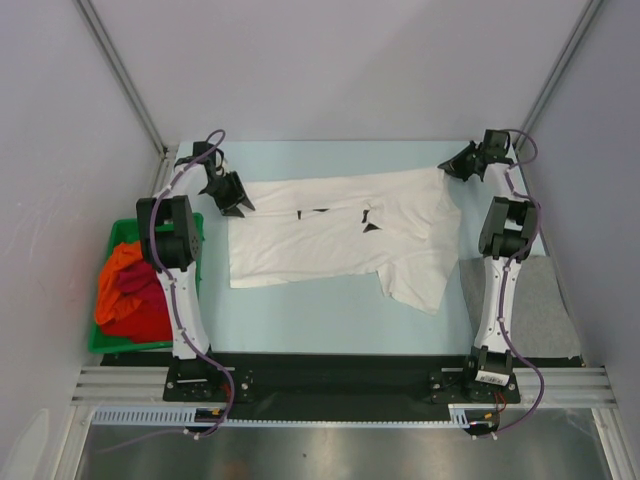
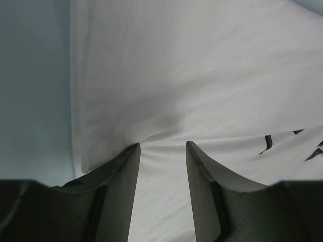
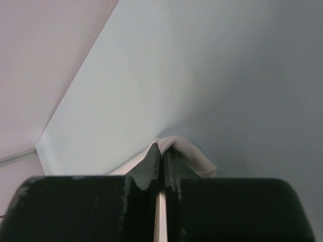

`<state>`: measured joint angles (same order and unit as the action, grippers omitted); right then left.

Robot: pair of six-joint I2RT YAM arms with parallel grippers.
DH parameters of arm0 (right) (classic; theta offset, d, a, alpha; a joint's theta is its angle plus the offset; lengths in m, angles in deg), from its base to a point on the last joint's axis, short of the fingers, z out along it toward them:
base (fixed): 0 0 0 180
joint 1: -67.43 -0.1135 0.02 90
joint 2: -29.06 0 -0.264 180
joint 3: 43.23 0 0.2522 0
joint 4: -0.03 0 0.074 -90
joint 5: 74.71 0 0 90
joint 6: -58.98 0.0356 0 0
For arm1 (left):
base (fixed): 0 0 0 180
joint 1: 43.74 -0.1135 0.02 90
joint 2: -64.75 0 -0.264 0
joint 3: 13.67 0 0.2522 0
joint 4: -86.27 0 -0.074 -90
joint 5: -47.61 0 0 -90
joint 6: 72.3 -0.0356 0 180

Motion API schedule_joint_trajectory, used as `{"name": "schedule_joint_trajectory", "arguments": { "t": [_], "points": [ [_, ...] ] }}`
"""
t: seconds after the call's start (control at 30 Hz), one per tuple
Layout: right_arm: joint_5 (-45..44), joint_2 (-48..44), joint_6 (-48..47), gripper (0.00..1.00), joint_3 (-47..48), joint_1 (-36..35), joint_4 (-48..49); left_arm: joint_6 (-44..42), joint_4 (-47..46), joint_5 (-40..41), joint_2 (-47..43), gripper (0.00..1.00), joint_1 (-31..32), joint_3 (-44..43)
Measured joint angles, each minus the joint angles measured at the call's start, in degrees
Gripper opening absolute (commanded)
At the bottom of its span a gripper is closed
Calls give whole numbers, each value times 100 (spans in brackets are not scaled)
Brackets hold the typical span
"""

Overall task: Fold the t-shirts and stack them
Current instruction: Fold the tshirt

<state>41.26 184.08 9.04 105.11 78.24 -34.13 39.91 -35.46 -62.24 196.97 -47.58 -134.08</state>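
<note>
Right gripper (image 3: 161, 151) is pressed together on the far-right corner of the white t-shirt (image 1: 330, 235), which lies lengthwise left to right across the table (image 1: 300, 320). Left gripper (image 2: 162, 146) stands spread over the shirt's far-left edge, probably due to pinch next.

Spread t-shirt (image 1: 330, 235) right of bin (image 1: 112, 240)

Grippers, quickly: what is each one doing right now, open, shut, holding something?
The left gripper: open, fingers apart over the white t-shirt, nothing pinched.
The right gripper: shut on a corner of the white t-shirt.
</note>
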Motion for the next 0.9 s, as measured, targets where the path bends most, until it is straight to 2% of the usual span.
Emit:
{"name": "schedule_joint_trajectory", "arguments": {
  "t": [0.1, 0.13, 0.27, 0.33, 0.43, 0.6, 0.73, 0.9],
  "points": [
    [20, 109, 4, 27, 249, 0, -107, -50, 13, 35, 0, 52, 4, -26],
    [4, 111, 2, 42, 326, -2, -160, -79, 15, 72, -2, 52, 9, -39],
    [-203, 105, 11, 58, 688, 42, -466, -190, 15, 531, -149, 55, 92, -2],
    [-308, -9, -20, 67, 730, 168, -841, -236, -11, 968, -529, 57, 203, 323],
    [-431, -236, -136, 73, 730, 380, -1390, -245, -122, 1325, -1202, 58, 358, 938],
    [-831, -1137, -511, 84, 369, 763, -2350, -109, -308, 1668, -2951, 58, 737, 2494],
    [-1325, -2721, -925, 88, -1141, 734, -2612, 293, -389, 1880, -4317, 57, 879, 3884],
    [-1478, -4782, -1281, 89, -3414, -205, -2474, 984, -457, 2192, -5510, 56, 874, 5388]
  ]
}}
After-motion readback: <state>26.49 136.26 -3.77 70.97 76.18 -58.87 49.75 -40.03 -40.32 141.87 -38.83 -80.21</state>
